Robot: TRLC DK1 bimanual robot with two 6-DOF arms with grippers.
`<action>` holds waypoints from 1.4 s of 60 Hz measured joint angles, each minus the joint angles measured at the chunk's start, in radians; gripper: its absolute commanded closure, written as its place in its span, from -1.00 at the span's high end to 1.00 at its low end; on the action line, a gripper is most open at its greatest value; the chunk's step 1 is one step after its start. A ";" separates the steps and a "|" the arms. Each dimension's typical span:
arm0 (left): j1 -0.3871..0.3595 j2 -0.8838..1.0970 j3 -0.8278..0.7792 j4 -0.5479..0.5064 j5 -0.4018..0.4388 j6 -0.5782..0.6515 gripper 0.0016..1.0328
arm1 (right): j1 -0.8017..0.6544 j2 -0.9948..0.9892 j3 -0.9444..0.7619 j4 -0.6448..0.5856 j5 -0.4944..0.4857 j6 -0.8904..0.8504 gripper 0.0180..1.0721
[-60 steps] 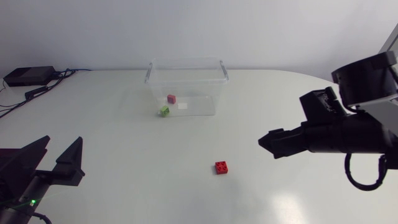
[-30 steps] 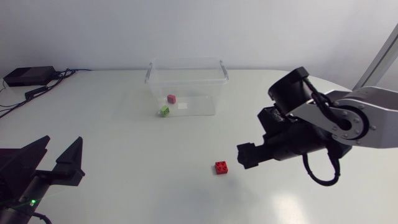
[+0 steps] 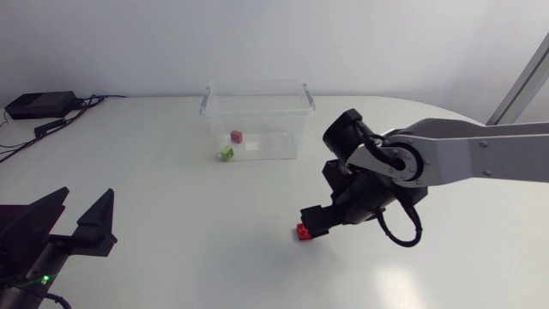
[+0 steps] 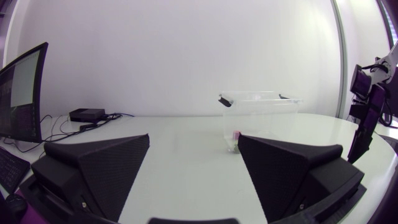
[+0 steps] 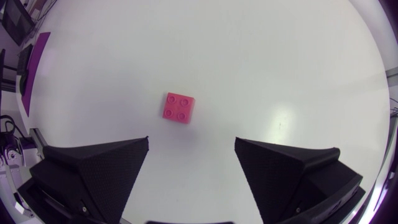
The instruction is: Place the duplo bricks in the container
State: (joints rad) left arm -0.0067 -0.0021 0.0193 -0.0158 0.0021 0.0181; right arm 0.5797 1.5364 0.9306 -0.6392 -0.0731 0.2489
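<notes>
Container (image 3: pixel 279 129), red brick (image 3: pixel 236 136), green brick (image 3: pixel 226 153) inside

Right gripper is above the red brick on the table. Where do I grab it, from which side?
Grip the red brick by two opposite side walls, coming straight down. It lies flat, studs up, with bare table all round, so every wall is free. It sits just ahead of the open right gripper and slightly skewed to it; a small wrist turn first would probably help.

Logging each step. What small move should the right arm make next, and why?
Probably lower the right gripper over the red brick: its fingers are open and the brick lies just ahead of them, not yet between them.
</notes>
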 measured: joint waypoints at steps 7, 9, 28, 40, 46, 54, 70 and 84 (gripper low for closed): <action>0.000 0.000 0.000 0.000 0.000 0.000 0.93 | 0.018 0.048 0.034 -0.003 0.000 0.013 0.91; 0.000 0.000 0.000 0.000 0.000 0.000 0.93 | 0.022 0.061 0.045 -0.008 0.000 0.014 0.91; 0.000 0.000 0.000 0.000 0.000 0.000 0.93 | 0.041 0.162 0.120 -0.016 0.011 0.042 0.91; 0.000 0.000 0.000 0.000 0.000 0.000 0.93 | 0.041 0.224 0.151 -0.024 0.016 0.059 0.91; 0.000 0.000 0.000 0.000 0.000 0.000 0.93 | 0.042 0.247 0.162 -0.027 0.016 0.064 0.91; 0.000 0.000 0.000 0.000 0.000 0.000 0.93 | 0.042 0.262 0.177 -0.032 0.016 0.066 0.91; 0.000 0.000 0.000 0.000 0.000 0.000 0.93 | 0.048 0.295 0.190 -0.035 0.018 0.082 0.91; 0.000 0.000 0.000 0.000 0.000 0.000 0.93 | 0.048 0.306 0.192 -0.035 0.018 0.089 0.91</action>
State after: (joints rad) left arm -0.0067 -0.0021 0.0193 -0.0158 0.0021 0.0181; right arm 0.6277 1.8423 1.1229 -0.6743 -0.0551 0.3374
